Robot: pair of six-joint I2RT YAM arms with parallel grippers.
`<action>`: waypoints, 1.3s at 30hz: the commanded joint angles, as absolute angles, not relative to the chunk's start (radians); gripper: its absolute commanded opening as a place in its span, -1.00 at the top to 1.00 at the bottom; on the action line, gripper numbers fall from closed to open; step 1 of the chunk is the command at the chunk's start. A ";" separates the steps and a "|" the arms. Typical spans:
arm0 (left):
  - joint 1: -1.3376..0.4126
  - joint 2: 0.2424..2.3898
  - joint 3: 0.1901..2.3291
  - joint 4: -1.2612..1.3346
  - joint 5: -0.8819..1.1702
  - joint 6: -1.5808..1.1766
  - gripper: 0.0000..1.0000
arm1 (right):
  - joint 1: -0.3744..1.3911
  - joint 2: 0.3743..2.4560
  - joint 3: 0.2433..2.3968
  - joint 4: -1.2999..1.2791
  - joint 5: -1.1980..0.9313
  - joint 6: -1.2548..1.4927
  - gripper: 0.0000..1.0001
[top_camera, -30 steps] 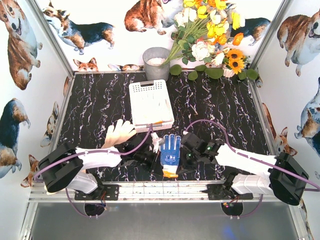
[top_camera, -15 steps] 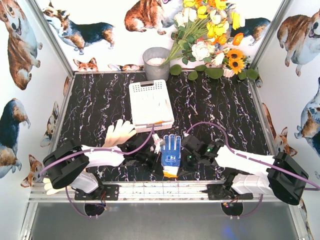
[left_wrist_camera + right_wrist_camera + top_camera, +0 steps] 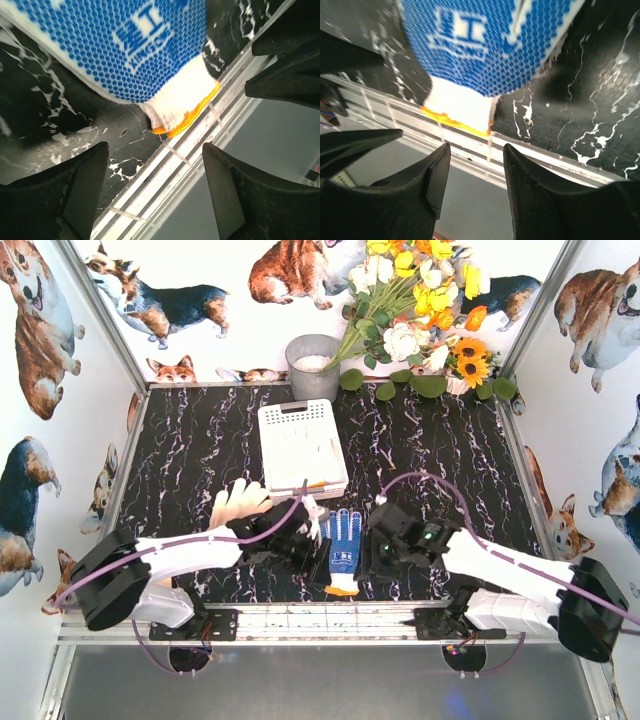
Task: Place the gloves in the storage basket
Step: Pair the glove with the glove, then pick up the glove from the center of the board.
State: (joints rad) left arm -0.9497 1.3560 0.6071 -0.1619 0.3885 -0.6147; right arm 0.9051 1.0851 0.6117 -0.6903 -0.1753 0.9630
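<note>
Knit blue-dotted glove (image 3: pixel 343 545), orange-trimmed at the cuff, lies flat on the black marbled worktop (image 3: pixel 190 440) near the perforated white storage basket (image 3: pixel 290 412). It is flanked by the left gripper (image 3: pixel 155 147) and right gripper (image 3: pixel 477 146), both parted and empty.

Marble table (image 3: pixel 450 460), basket (image 3: pixel 296 407), gloves (image 3: pixel 343 540), grey bucket (image 3: pixel 305 380)

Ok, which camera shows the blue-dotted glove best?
The top view: it shows the whole blue-dotted glove, fingertips to cuff. Both wrist views are too close, showing only part of its palm and the orange-trimmed cuff.
</note>
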 commanded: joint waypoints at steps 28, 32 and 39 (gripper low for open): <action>-0.924 1.626 0.812 0.051 0.318 -0.623 0.75 | 0.462 1.186 0.321 -0.077 -0.432 0.933 0.03; -0.906 1.644 0.783 0.064 0.336 -0.616 0.79 | 0.462 1.236 0.282 0.014 -0.445 0.954 0.04; -0.860 1.673 0.708 0.054 0.342 -0.603 0.81 | 0.462 1.256 0.261 0.015 -0.486 0.967 0.08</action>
State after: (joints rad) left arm -0.8909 1.6558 0.7582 0.0471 0.3283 -0.6235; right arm 0.4622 1.2446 0.3035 0.0319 -0.5228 0.9779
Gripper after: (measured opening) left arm 0.100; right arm 0.461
